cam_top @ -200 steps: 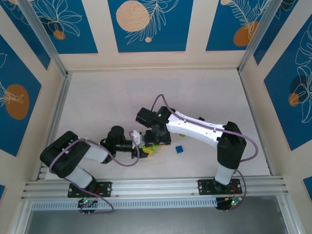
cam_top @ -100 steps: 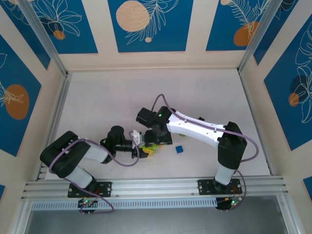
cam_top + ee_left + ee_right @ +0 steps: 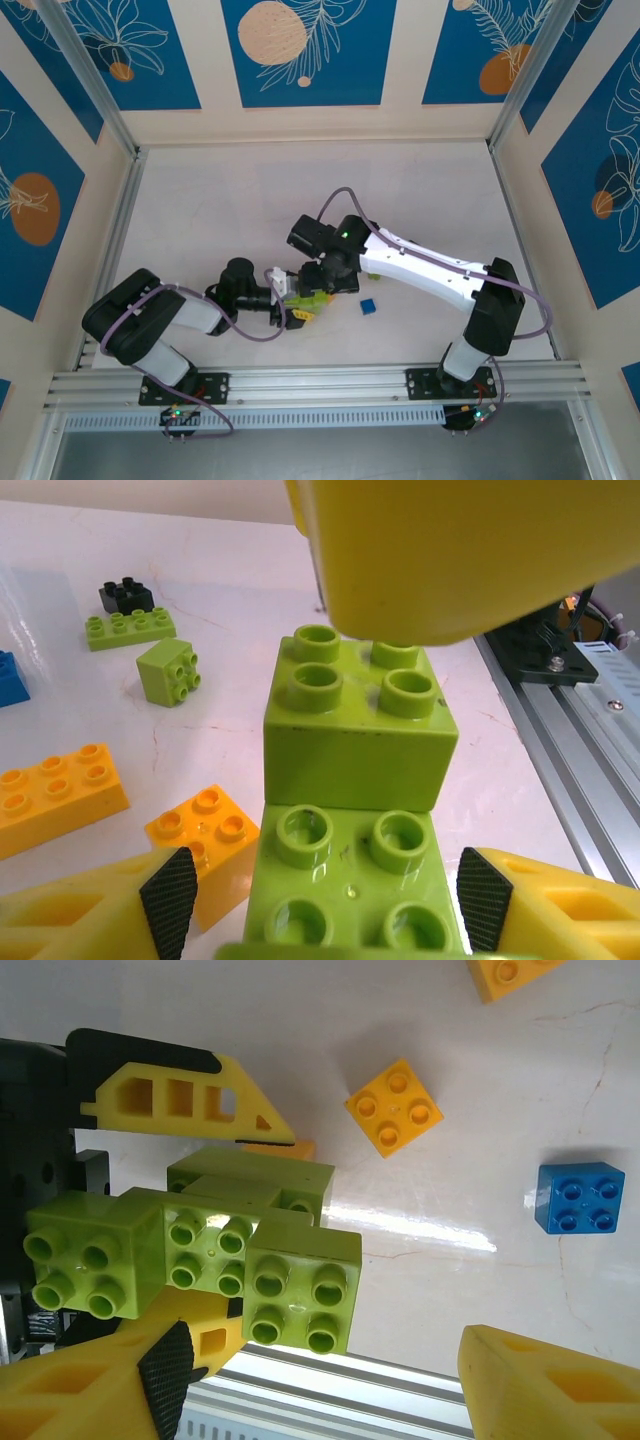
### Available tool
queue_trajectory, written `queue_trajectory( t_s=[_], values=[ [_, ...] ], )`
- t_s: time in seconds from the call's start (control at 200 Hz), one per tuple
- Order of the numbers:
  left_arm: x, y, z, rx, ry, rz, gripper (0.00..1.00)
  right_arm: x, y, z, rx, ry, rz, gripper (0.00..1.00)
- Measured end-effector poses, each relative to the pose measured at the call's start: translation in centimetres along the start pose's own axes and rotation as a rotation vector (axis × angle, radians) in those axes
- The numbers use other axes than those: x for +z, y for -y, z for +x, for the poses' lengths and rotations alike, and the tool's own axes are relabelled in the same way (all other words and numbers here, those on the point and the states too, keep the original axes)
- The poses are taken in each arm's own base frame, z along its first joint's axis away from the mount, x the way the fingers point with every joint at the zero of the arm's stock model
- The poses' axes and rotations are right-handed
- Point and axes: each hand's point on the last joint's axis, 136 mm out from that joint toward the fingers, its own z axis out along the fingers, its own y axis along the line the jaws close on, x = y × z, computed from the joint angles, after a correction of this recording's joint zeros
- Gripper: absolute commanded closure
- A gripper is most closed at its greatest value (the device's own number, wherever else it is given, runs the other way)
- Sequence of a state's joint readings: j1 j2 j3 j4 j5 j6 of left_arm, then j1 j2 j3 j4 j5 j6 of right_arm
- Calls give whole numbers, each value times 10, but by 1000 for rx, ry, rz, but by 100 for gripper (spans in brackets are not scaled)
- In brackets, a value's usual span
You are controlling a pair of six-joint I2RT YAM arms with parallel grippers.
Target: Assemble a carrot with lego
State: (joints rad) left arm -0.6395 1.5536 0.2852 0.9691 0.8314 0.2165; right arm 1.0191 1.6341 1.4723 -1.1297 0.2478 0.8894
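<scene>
From above: a white desk [image 3: 220, 200], boxed in by cream walls with blue panels [image 3: 300, 50] of orange discs and leaf outlines, and an aluminium rail [image 3: 320, 380] along the near edge. The left arm [image 3: 160, 320] lies low, elbow folded, wrist pointing right. The right arm [image 3: 430, 272] stretches long to the left. Both wrists meet over the lime lego stack [image 3: 312, 300] near the middle, with a blue brick [image 3: 368, 306] just right of it.

Over to the left wrist view, and here the studs are sharp. Two lime blocks sit one behind the other between the left fingers [image 3: 168, 900], which stand parted: the left pad is off the block, the right pad at its edge. One of the right fingers [image 3: 450, 550] looms over the far block's studs; whether they touch, I can't tell. Around them lie orange bricks [image 3: 205, 835], a small lime cube [image 3: 167, 670], a flat lime piece [image 3: 130, 630] and a black brick [image 3: 127, 593].

The right wrist view looks straight down. The stack reads as several lime blocks in a stepped cluster. The right fingers are spread wide, gripping nothing, one tip by the cluster and the other well off over bare desk.
</scene>
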Motion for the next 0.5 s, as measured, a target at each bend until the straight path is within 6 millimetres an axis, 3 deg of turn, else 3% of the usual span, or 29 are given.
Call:
queue_trajectory(
  t_s=[0.225,0.5],
  values=[
    [-1,3,5,-15,-10,7,27,5,-1,1,-4,-16,3,28],
    [-5,8,13,-31,-19,9,26,26,-3,0,-17,-51,37,28]
  ],
)
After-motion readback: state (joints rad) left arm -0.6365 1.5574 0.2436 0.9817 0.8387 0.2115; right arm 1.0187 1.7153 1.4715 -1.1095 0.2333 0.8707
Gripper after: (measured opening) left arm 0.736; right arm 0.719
